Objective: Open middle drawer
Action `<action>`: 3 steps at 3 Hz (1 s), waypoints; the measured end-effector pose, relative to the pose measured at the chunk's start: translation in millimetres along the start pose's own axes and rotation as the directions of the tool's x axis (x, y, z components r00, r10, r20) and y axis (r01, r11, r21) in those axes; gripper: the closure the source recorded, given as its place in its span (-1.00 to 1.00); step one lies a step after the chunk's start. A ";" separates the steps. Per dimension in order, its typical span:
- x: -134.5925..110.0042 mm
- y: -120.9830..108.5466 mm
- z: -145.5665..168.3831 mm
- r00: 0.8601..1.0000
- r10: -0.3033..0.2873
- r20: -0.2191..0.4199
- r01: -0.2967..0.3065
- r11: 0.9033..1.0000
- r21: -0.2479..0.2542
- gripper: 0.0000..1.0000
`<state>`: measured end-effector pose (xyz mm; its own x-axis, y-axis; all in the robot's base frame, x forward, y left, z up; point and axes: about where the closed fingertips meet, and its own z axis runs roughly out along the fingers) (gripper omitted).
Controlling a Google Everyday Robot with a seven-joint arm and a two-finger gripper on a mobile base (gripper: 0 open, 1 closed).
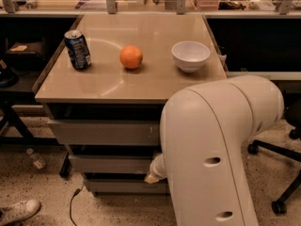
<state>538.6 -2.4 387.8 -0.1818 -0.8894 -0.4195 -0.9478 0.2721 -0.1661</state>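
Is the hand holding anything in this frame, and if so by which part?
Cannot be told: the hand is at the front of the middle drawer, mostly hidden behind the robot's arm.

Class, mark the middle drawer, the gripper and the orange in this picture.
middle drawer (110, 165), camera view, its flat front panel.
gripper (152, 175), camera view, its tip, in front of the middle drawer.
orange (131, 57), camera view, its centre.
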 end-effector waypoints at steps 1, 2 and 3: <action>0.0 0.0 0.0 1.000 0.000 0.000 0.000 1.000 0.000 0.28; 0.0 0.0 0.0 1.000 0.000 0.000 0.000 1.000 0.000 0.75; 0.0 0.0 0.0 1.000 0.000 0.000 0.000 1.000 0.000 1.00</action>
<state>538.6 -2.4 387.8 -0.1817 -0.8894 -0.4195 -0.9479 0.2720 -0.1660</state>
